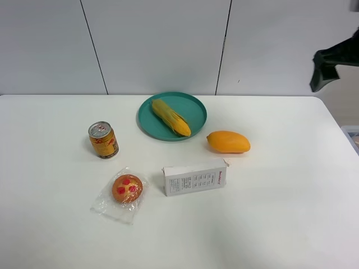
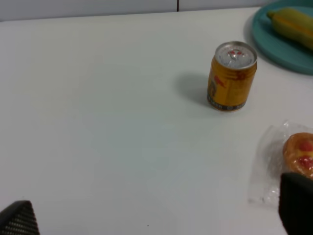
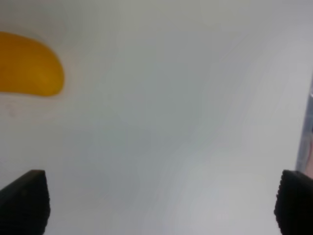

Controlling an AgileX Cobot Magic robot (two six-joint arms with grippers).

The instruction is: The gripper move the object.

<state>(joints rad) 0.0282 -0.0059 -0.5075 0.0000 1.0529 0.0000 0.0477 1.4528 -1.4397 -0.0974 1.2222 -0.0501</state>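
The ear of corn (image 1: 170, 117), yellow with a green husk, lies on a teal plate (image 1: 193, 106) at the back middle of the table. Its tip also shows in the left wrist view (image 2: 295, 24). The right arm's dark end (image 1: 328, 66) hangs high above the table's back right corner, far from the corn. My right gripper (image 3: 159, 203) is open and empty over bare table, with the mango (image 3: 27, 66) off to one side. My left gripper (image 2: 157, 213) is open and empty over the table's left part and does not show in the exterior view.
An orange-yellow mango (image 1: 228, 142) lies right of the plate. A gold can (image 1: 103, 139) stands left of it. A white box (image 1: 195, 177) and a wrapped pastry (image 1: 127, 189) lie nearer the front. A grey bin edge (image 1: 352, 134) sits past the table's right edge.
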